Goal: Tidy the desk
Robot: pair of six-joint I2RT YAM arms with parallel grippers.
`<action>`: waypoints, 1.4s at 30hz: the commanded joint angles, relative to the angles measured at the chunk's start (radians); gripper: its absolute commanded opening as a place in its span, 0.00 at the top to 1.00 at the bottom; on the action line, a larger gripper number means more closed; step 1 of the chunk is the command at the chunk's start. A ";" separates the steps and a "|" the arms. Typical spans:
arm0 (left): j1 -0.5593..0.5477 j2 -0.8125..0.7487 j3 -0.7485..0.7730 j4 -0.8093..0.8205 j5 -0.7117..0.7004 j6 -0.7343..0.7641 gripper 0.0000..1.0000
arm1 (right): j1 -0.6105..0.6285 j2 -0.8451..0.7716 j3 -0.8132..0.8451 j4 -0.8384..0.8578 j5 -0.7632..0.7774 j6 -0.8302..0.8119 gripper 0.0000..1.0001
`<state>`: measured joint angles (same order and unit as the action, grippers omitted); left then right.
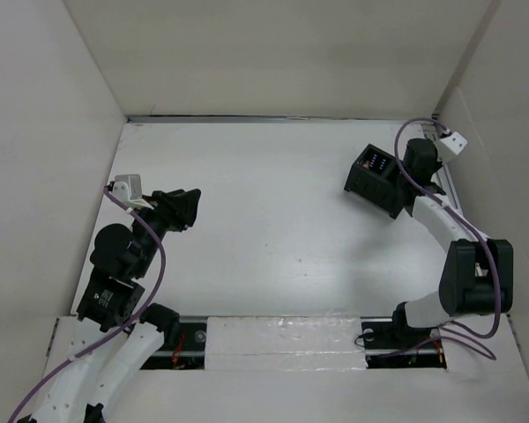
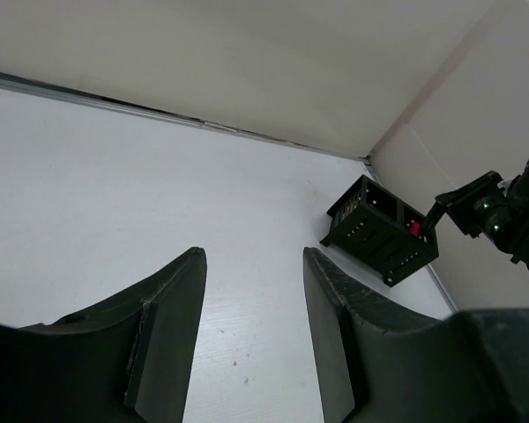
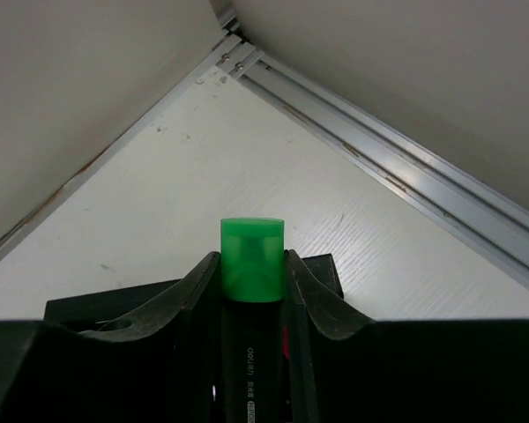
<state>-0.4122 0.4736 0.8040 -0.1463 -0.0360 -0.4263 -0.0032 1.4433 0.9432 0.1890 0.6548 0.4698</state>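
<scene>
The desk (image 1: 264,220) is a matte white tabletop inside white wall panels. My right gripper (image 3: 252,264) is shut on a black highlighter with a green cap (image 3: 252,260), held over the small black two-compartment box (image 1: 376,179) at the far right; the box's rim (image 3: 322,269) shows behind the cap. In the top view the right gripper (image 1: 409,169) sits against the box's right side. My left gripper (image 2: 254,264) is open and empty above bare desk at the left (image 1: 183,208). It sees the box (image 2: 381,233) far off.
Metal rails run along the far edge (image 1: 273,118) and the right edge (image 3: 406,172) of the desk. White walls close in the left, back and right sides. A purple cable (image 1: 404,163) loops over the right arm.
</scene>
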 commanded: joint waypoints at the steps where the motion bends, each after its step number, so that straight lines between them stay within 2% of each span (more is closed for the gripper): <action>1: 0.004 -0.004 -0.006 0.048 0.007 0.012 0.56 | 0.054 0.046 0.058 0.027 0.140 -0.046 0.90; 7: 0.004 0.005 -0.006 0.050 0.013 0.014 0.56 | 0.120 0.074 0.065 0.007 0.197 -0.057 0.80; 16: 0.004 0.005 -0.006 0.048 0.010 0.014 0.56 | 0.117 0.085 0.086 -0.026 0.212 -0.048 0.79; 17: 0.004 0.005 -0.006 0.048 0.010 0.014 0.56 | 0.127 0.080 0.075 -0.023 0.212 -0.049 0.76; 18: 0.004 0.008 -0.003 0.048 0.010 0.014 0.56 | 0.137 0.074 0.069 -0.013 0.216 -0.053 0.64; 22: 0.004 0.011 -0.006 0.048 0.005 0.011 0.54 | 0.173 0.054 0.055 -0.039 0.215 -0.037 0.45; 23: 0.004 0.013 -0.005 0.048 0.005 0.012 0.53 | 0.187 0.046 0.051 -0.042 0.209 -0.031 0.38; 24: 0.004 0.013 -0.003 0.045 0.005 0.011 0.52 | 0.198 0.036 0.039 -0.045 0.200 -0.030 0.37; 26: 0.004 0.017 -0.003 0.045 0.001 0.009 0.50 | 0.218 0.002 0.026 -0.043 0.203 -0.031 0.26; 29: 0.004 0.025 -0.002 0.042 0.008 0.006 0.40 | 0.236 -0.061 0.025 -0.072 0.168 -0.022 0.24; 30: 0.004 0.026 -0.003 0.047 0.015 0.006 0.32 | 0.256 -0.085 0.020 -0.072 0.126 -0.022 0.24; 31: 0.004 0.031 -0.003 0.048 0.018 0.003 0.28 | 0.268 -0.110 0.010 -0.069 0.091 -0.017 0.25; 32: 0.004 0.036 -0.003 0.053 0.030 0.000 0.24 | 0.285 -0.162 -0.003 -0.063 0.047 -0.019 0.32; 33: 0.004 0.040 -0.002 0.059 0.030 -0.002 0.11 | 0.334 -0.191 -0.017 -0.030 -0.039 -0.017 0.41; 34: 0.004 0.046 -0.002 0.062 0.063 -0.006 0.03 | 0.362 -0.217 -0.055 -0.005 -0.094 -0.020 0.59; 35: 0.004 0.049 -0.005 0.073 0.085 -0.012 0.01 | 0.390 -0.262 -0.072 0.024 -0.165 -0.020 0.91; 36: 0.004 0.057 -0.006 0.077 0.090 -0.020 0.01 | 0.454 -0.280 -0.090 0.079 -0.285 -0.023 1.00; 38: 0.004 0.069 -0.011 0.096 0.110 -0.046 0.01 | 0.531 -0.302 -0.121 0.110 -0.364 -0.028 1.00; 39: 0.004 0.074 -0.020 0.103 0.113 -0.055 0.01 | 0.564 -0.310 -0.123 0.110 -0.461 -0.042 1.00; 42: 0.004 0.088 -0.037 0.126 0.125 -0.089 0.01 | 0.702 -0.323 -0.132 0.078 -0.553 -0.079 1.00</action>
<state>-0.4122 0.5484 0.7845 -0.0937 0.0490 -0.4721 0.6209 1.1347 0.8314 0.2329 0.3138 0.4294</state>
